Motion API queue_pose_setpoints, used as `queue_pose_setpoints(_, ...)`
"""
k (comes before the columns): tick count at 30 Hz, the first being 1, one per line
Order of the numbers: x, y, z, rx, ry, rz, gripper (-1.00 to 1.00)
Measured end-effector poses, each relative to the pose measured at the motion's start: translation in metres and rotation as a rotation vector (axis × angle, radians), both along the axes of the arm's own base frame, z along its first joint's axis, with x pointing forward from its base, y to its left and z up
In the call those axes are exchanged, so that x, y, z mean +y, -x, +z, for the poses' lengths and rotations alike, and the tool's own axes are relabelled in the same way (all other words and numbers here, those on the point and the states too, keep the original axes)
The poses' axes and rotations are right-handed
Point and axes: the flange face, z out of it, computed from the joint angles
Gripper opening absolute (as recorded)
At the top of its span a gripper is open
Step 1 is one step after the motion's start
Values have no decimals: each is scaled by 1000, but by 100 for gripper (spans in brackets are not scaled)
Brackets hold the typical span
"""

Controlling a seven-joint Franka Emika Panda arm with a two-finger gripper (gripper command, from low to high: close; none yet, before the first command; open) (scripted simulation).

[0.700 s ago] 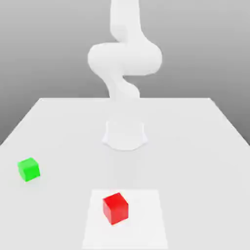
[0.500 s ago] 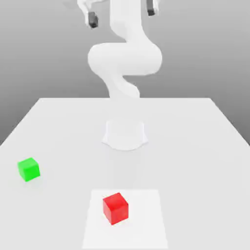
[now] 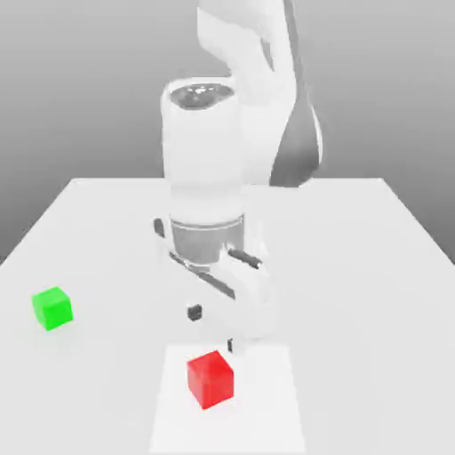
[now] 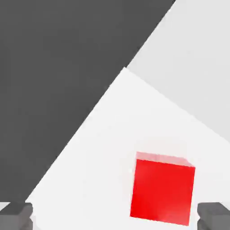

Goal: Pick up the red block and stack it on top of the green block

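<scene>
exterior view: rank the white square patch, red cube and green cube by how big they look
1. The pale white square patch on the table, by far the largest.
2. The matte red cube sitting on it.
3. The matte green cube, which looks slightly smaller. It also sits farther from the camera, so the true difference between the cubes is unsure.

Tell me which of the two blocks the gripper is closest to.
The red block, sitting on the white square patch. The gripper hangs just above it with fingers spread, while the green block sits far off toward the exterior view's left.
</scene>
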Motion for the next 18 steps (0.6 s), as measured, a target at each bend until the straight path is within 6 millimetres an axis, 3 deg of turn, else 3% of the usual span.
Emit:
queue_pose_setpoints(6, 1, 4, -61, 14, 5, -15, 0)
queue_pose_setpoints(7, 1, 5, -67, 14, 5, -16, -100)
queue_pose_setpoints(13, 1, 5, -69, 13, 5, -16, -100)
queue_pose_setpoints(18, 1, 2, -31, 10, 7, -14, -100)
